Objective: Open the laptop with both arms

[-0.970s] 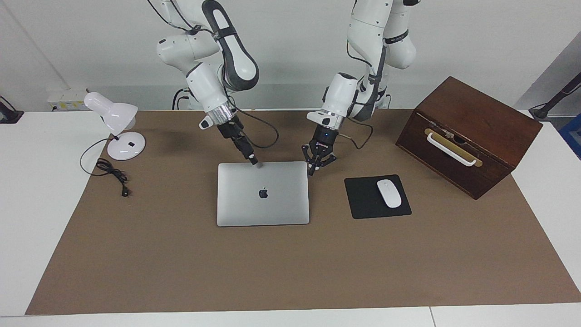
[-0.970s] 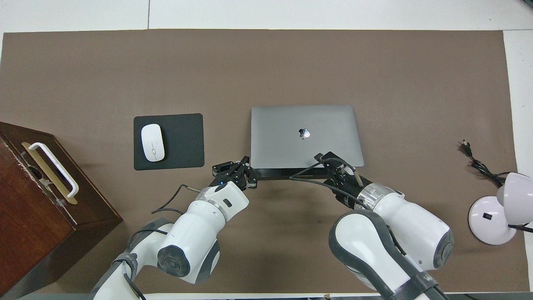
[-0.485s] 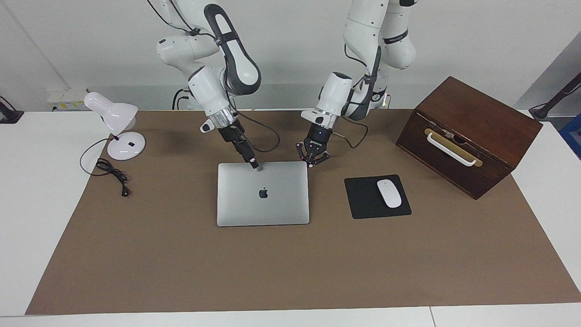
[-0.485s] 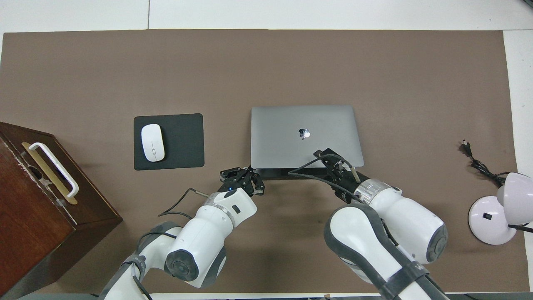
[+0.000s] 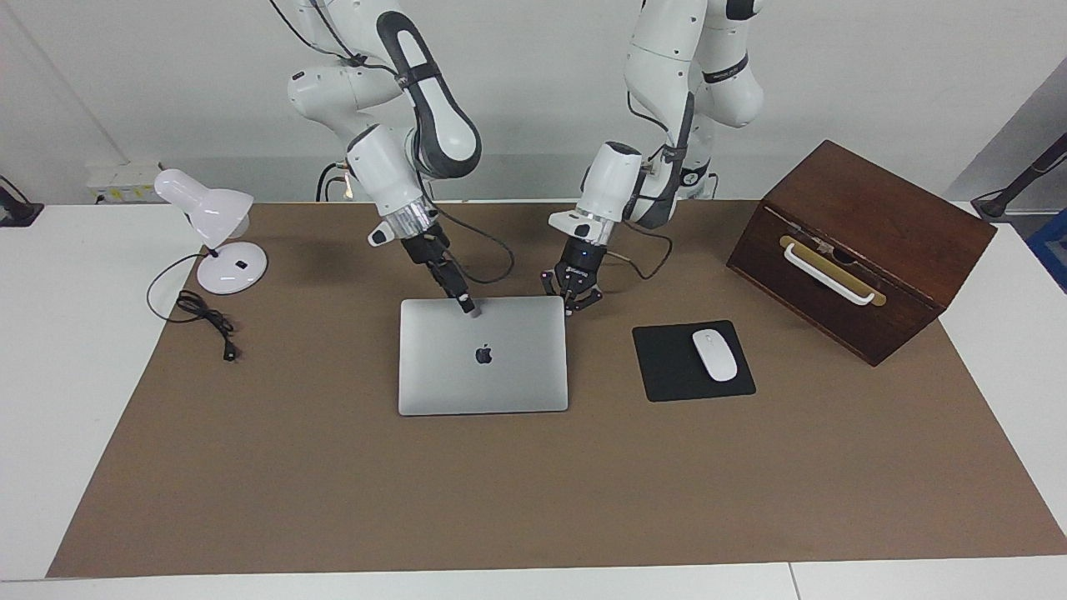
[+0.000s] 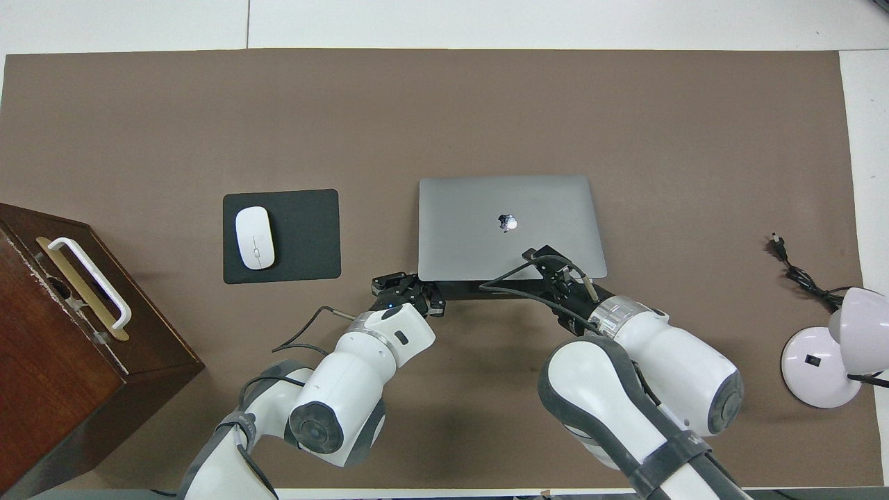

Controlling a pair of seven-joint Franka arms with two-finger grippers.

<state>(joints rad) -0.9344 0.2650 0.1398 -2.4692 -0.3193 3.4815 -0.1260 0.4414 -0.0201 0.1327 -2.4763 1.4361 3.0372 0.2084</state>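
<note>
The silver-grey laptop [image 5: 483, 367] [image 6: 507, 208] lies on the brown mat with its lid partly raised and the apple logo up. My right gripper [image 5: 469, 308] [image 6: 538, 255] is open and hangs above the lid, near the edge nearest the robots. My left gripper [image 5: 571, 307] [image 6: 410, 283] is shut, its links splayed. It hangs low at the laptop's corner that is nearest the robots, toward the left arm's end. Whether it touches the corner I cannot tell.
A black mouse pad [image 5: 667, 367] with a white mouse [image 5: 715, 355] lies beside the laptop toward the left arm's end, and a brown wooden box [image 5: 867, 250] stands past it. A white desk lamp [image 5: 217, 233] and its cord [image 5: 204, 321] are at the right arm's end.
My left gripper has drawn in sideways from beside the laptop to its corner, coming down a little. My right gripper has stayed open above the lid. The laptop has not moved.
</note>
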